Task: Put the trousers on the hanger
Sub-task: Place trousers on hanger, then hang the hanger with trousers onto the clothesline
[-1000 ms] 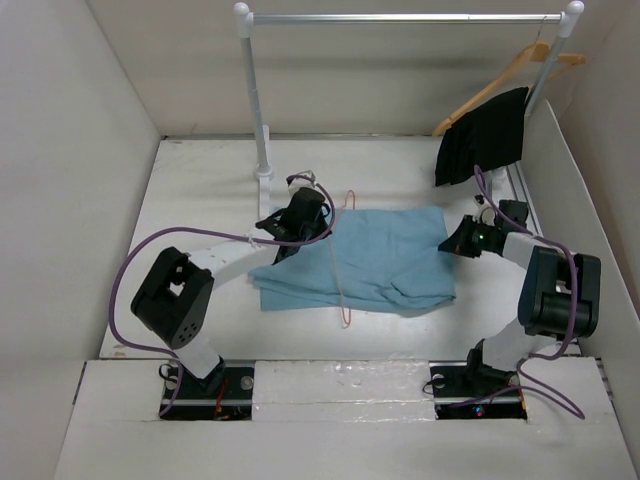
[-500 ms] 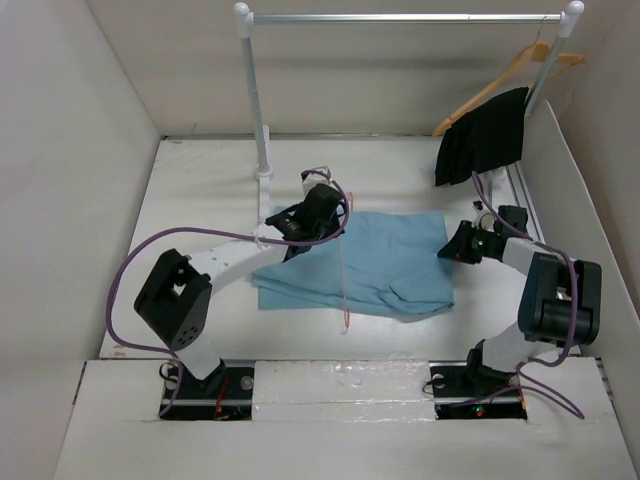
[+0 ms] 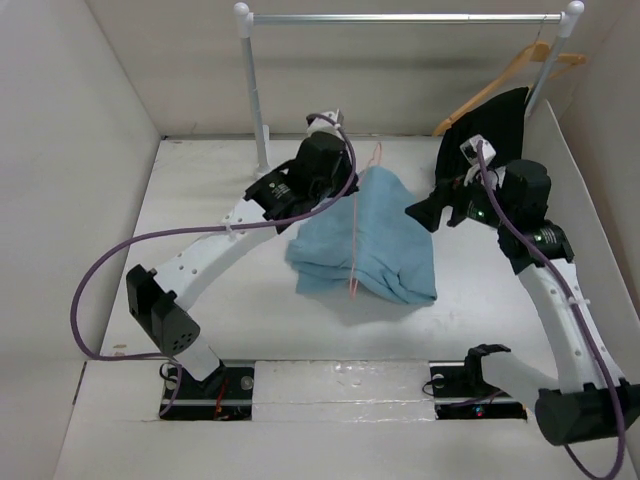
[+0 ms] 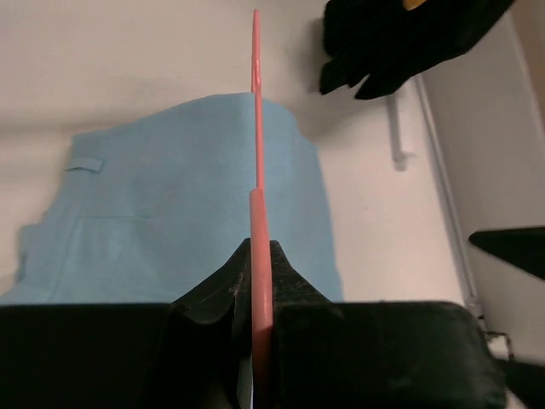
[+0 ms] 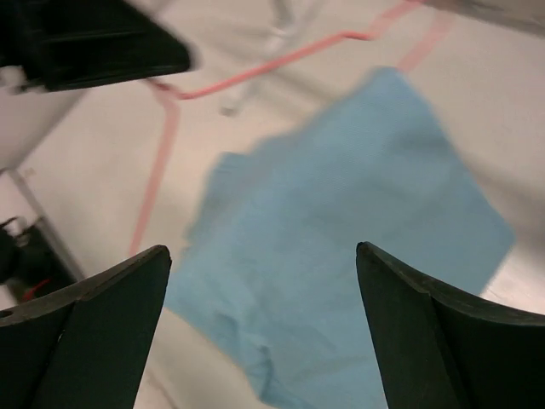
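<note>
The light blue trousers (image 3: pixel 370 240) hang folded over a thin pink hanger (image 3: pixel 355 250), lifted at the table's middle. My left gripper (image 3: pixel 343 192) is shut on the hanger (image 4: pixel 255 170), which runs edge-on out of the jaws over the trousers (image 4: pixel 170 230). My right gripper (image 3: pixel 425 212) hovers to the right of the cloth, open and holding nothing. In the right wrist view the gripper (image 5: pixel 261 250) looks down on the trousers (image 5: pixel 341 213), with the hanger (image 5: pixel 255 72) beyond. Whether the cloth's lower edge touches the table is unclear.
A white clothes rail (image 3: pixel 400 17) spans the back on two posts (image 3: pixel 255 100). At its right end a wooden hanger (image 3: pixel 510 70) carries a black garment (image 3: pixel 485 135), close behind my right arm. White walls enclose the table (image 3: pixel 200 250).
My left arm has risen and swung toward the back, lifting the hanger and trousers off the table. The right gripper opened, let go of the cloth's edge and rose.
</note>
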